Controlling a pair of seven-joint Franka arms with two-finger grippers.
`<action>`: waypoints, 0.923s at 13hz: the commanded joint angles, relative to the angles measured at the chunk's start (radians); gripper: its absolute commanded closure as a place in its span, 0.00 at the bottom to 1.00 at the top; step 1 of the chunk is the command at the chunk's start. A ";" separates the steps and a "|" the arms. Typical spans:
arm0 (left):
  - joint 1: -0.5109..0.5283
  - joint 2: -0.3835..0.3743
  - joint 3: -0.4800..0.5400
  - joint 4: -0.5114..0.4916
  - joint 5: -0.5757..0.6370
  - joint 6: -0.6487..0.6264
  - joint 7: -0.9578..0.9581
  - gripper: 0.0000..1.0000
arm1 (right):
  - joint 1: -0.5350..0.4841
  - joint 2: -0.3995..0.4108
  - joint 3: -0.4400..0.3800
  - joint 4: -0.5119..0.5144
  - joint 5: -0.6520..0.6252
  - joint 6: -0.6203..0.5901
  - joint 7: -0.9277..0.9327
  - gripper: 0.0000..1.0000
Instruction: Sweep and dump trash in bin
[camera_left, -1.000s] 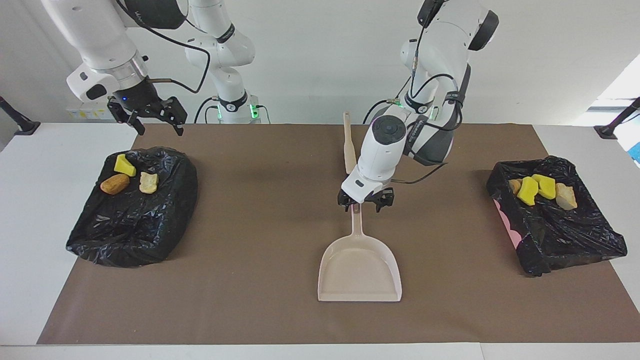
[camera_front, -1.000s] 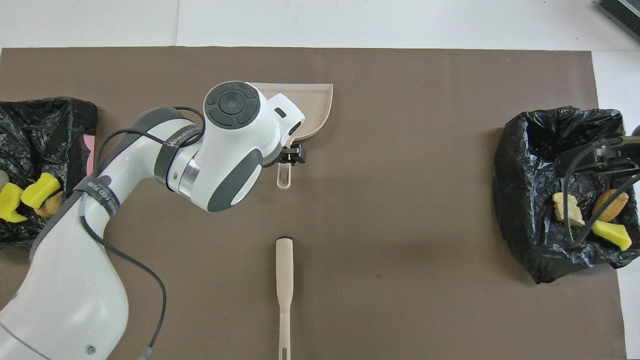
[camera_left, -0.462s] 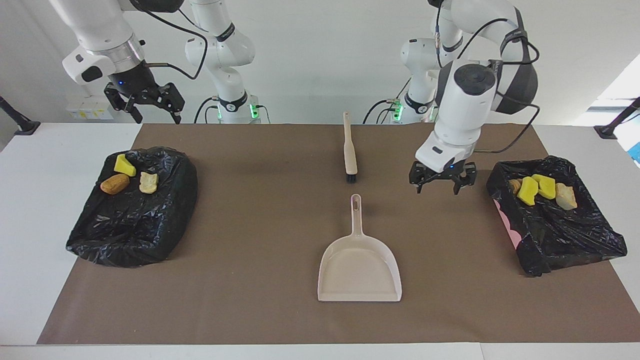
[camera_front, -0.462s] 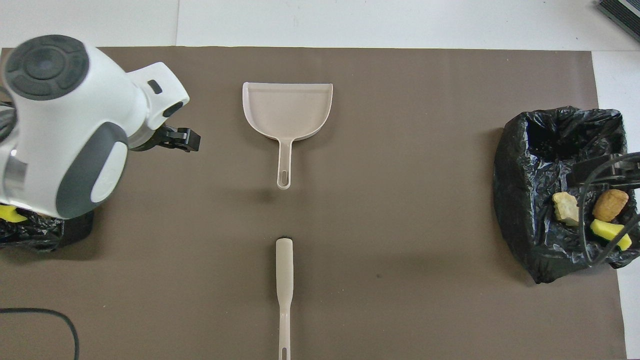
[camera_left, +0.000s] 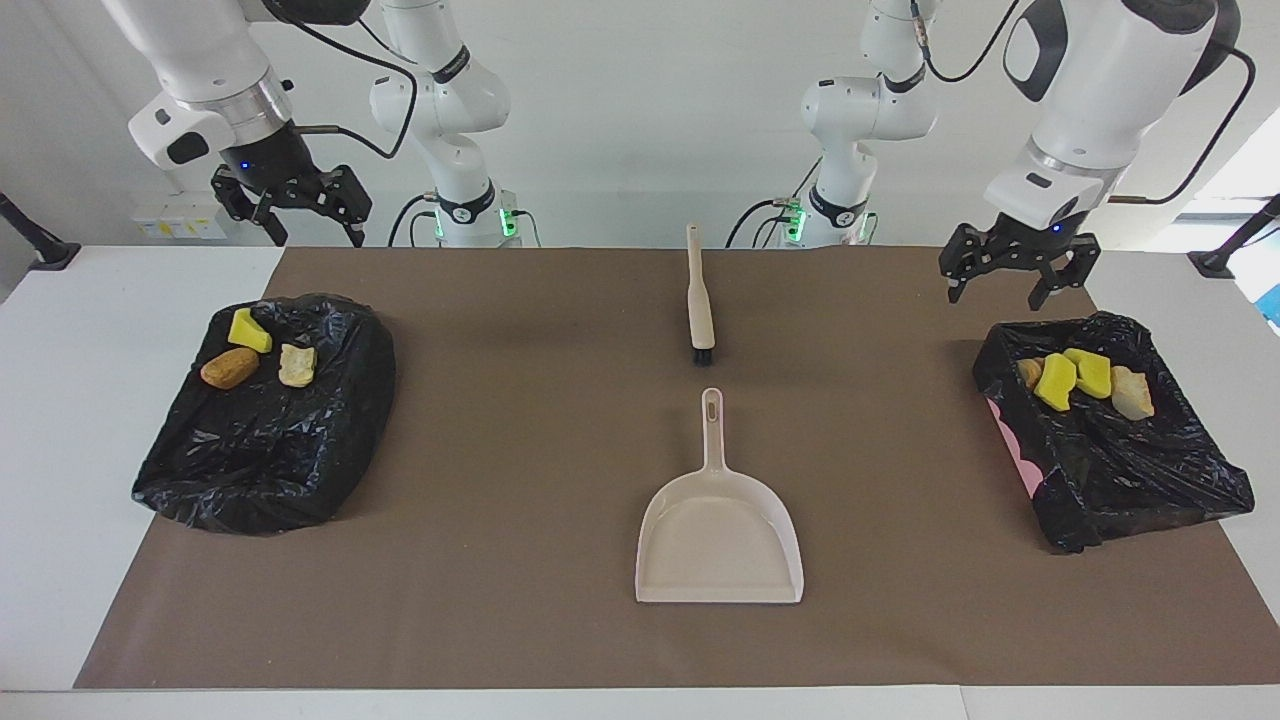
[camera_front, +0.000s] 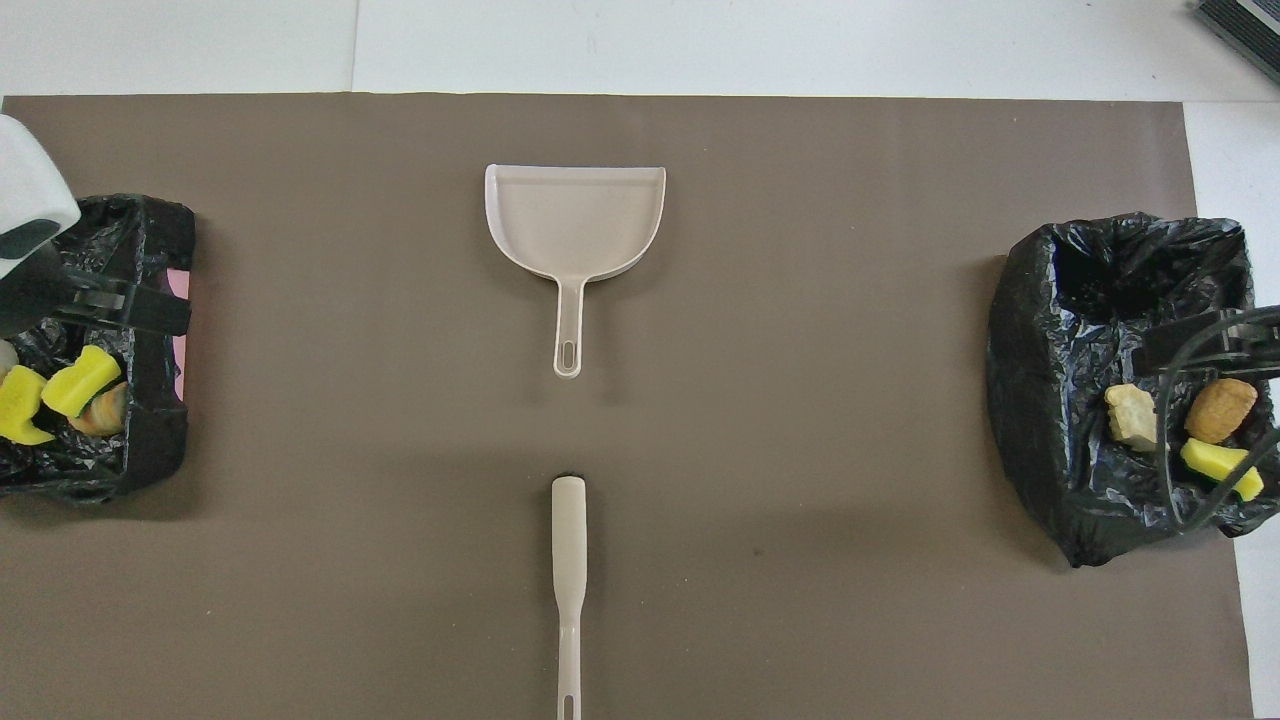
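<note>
Your left claw (camera_left: 1018, 276) hangs spread and empty over the bin (camera_left: 1120, 480) at its end of the counter (camera_left: 60, 420); your right claw (camera_left: 290, 210), also spread, waits above the other bin (camera_left: 250, 470). All trash (camera_left: 1075, 378) lies in the bins. The dustpan (camera_left: 719, 530), handle toward you, rests midway, nearer neither arm.
</note>
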 joint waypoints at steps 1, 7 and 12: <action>0.012 -0.004 0.052 0.066 -0.096 -0.089 0.047 0.00 | -0.011 -0.007 -0.001 -0.015 -0.004 0.022 0.003 0.00; 0.015 -0.024 0.034 0.080 -0.091 -0.154 0.047 0.00 | 0.001 -0.006 0.000 -0.015 -0.001 0.071 0.015 0.00; 0.047 -0.052 -0.025 0.034 -0.076 -0.157 0.042 0.00 | -0.008 -0.006 -0.001 -0.017 -0.004 0.073 0.014 0.00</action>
